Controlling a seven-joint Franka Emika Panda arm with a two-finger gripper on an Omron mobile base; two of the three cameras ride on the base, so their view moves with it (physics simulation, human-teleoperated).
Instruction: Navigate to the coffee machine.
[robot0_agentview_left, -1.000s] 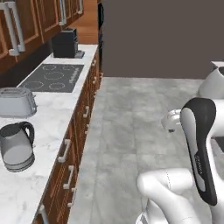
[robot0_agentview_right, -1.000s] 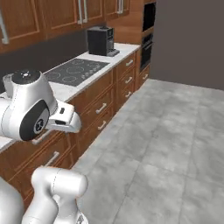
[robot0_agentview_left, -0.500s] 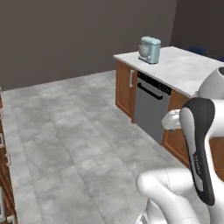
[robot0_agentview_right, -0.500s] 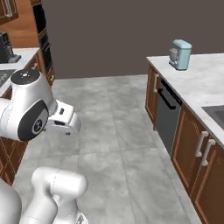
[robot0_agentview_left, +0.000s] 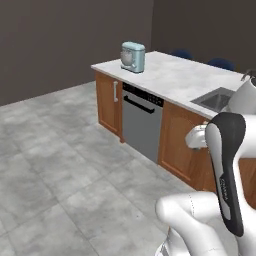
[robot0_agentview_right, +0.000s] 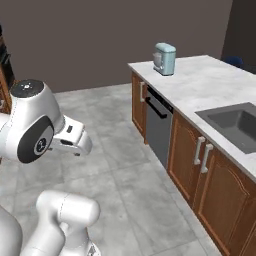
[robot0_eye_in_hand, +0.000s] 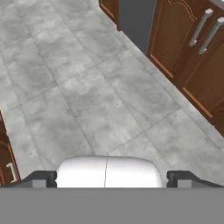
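The pincer (robot0_eye_in_hand: 112, 177) shows at the bottom of the hand view, its two dark tips far apart over grey tiled floor (robot0_eye_in_hand: 100, 100), with brown cabinet doors (robot0_eye_in_hand: 192, 48) at the upper right. I cannot tell where the coffee machine lies relative to it. Further out, the island tabletop (robot0_agentview_right: 210, 85) runs from centre to right in the right base view, carrying a light blue stand mixer (robot0_agentview_right: 164, 58) at its far end and a sink (robot0_agentview_right: 235, 125), above a grey dishwasher (robot0_agentview_left: 142, 125).
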